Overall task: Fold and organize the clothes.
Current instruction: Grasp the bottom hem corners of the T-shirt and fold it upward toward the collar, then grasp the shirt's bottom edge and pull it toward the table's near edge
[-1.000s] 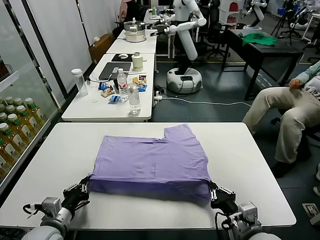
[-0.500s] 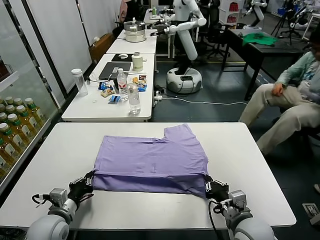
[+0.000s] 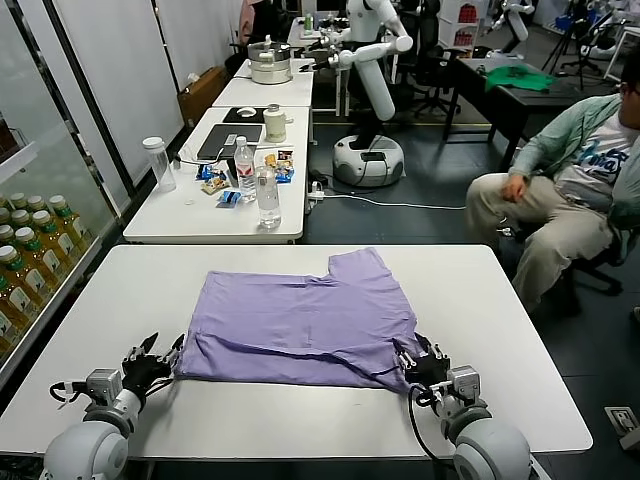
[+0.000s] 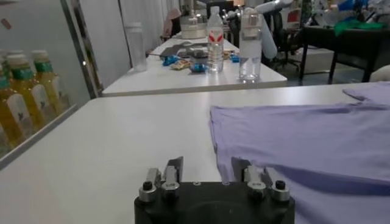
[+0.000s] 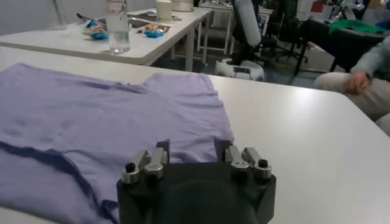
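The T-shirt [image 3: 305, 325] lies folded on the white surface [image 3: 480, 300], its near edge between the two hands. The print is hidden. The left hand [image 3: 152, 358], just off the near-left corner, stands apart and empty. The right hand [image 3: 415, 362] is at the near-right corner, its fingers in view, open and empty.
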### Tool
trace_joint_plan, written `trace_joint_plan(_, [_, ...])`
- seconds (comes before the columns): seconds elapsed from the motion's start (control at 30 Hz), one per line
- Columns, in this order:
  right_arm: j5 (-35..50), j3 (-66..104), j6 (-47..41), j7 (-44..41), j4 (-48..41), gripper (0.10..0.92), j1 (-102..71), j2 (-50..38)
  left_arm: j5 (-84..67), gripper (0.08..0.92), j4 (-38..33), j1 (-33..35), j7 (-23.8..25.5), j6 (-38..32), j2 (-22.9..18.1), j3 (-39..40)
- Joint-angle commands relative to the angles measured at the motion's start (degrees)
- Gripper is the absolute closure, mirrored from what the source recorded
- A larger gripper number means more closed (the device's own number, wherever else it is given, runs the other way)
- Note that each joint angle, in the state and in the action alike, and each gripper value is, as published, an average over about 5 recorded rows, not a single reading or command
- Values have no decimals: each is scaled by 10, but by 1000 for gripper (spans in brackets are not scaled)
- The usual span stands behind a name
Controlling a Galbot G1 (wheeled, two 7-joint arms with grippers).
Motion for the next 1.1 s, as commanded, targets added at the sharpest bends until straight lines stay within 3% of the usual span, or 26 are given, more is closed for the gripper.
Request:
trace_joint_plan(0.03, [1,14,-11,12,42,252,-69,-15,-25,275,-80,91,-9,13,-12,4])
trace_joint_plan(0.17, [9,9,-22,29,32,208,-77,-3,-11,194,-58,84,-10,17,-27,18])
trace_joint_plan(0.37, [26,0,-29,71,7,205,-73,20,-13,178,-28,63,-29,33,-28,15])
trace_joint_plan(0.53, [38,-4,-23,70,-3,301,-69,29,-16,190,-11,58,-31,36,-29,20])
trace_joint_plan(0.93, [48,-3,-2,50,-7,646,-64,30,-20,510,-20,54,-29,32,-39,24])
trace_joint_plan(1.1, [48,17,1,48,47,785,-96,10,-46,658,-68,81,-45,25,-40,13])
